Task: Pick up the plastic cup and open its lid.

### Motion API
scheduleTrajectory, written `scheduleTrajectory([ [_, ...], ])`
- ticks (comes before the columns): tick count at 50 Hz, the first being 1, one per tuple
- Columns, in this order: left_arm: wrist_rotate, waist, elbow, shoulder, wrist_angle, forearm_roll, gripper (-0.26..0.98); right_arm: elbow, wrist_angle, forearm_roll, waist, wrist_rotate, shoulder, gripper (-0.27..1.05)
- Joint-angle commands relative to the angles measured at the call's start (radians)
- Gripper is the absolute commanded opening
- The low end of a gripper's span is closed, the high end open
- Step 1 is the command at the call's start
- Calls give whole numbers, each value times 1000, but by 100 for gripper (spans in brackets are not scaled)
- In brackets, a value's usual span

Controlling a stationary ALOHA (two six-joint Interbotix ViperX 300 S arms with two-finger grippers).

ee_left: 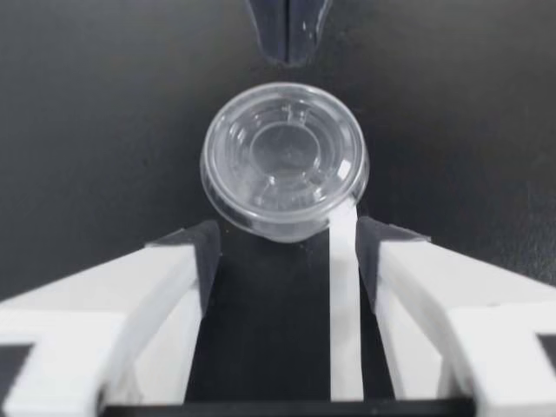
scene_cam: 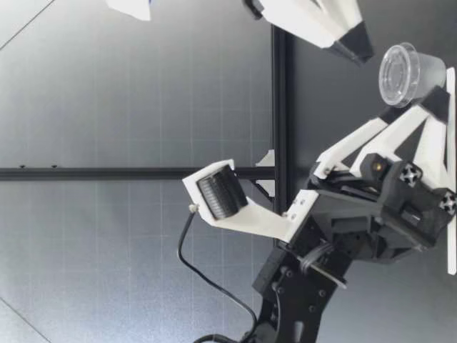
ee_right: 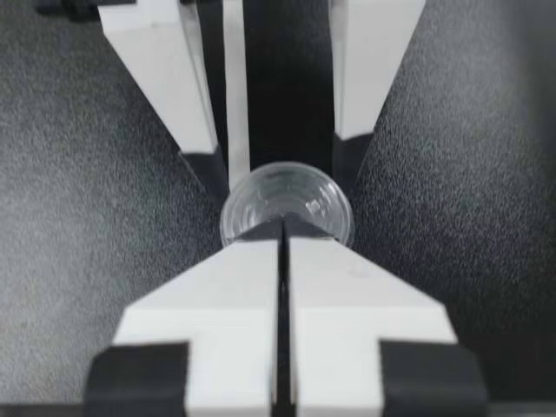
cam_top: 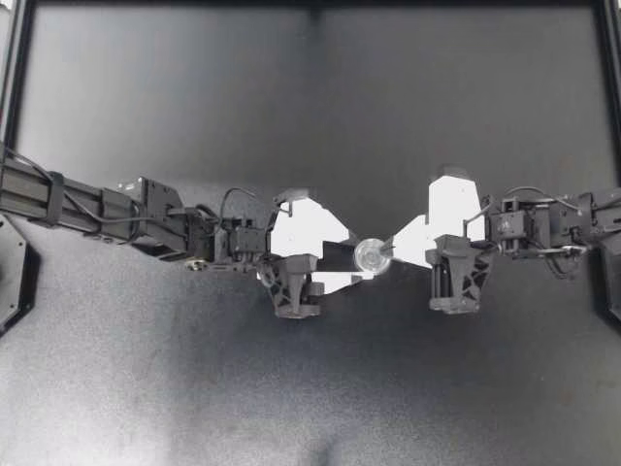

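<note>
A small clear plastic cup (cam_top: 370, 254) with its lid on stands on the dark table between my two grippers. My left gripper (cam_top: 357, 259) is open, its white fingers reaching to either side of the cup's lower part without touching it. In the left wrist view the cup (ee_left: 285, 161) sits just ahead of the fingertips (ee_left: 205, 256). My right gripper (cam_top: 390, 249) is shut, and its tip hovers just off the lid's rim on the far side. The right wrist view shows that shut tip (ee_right: 282, 234) covering part of the cup (ee_right: 300, 195). From table height, the cup (scene_cam: 410, 71) is upright.
The dark table mat (cam_top: 310, 388) spreads all round the grippers. A black frame rail (cam_top: 310, 6) runs along the far edge, with side rails (cam_top: 12, 87) at the table's edges. A thin white strip lies near the cup.
</note>
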Motion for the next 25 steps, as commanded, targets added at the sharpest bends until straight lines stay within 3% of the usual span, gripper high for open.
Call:
scheduleTrajectory([
  [1,0,5,-17,-17,-12,-3,56,-8,-5,2,-8,2,-2,-19],
  [25,-2,5,-29,-2,-12,-2,56,-18,-3,3,-8,6,63,-19],
])
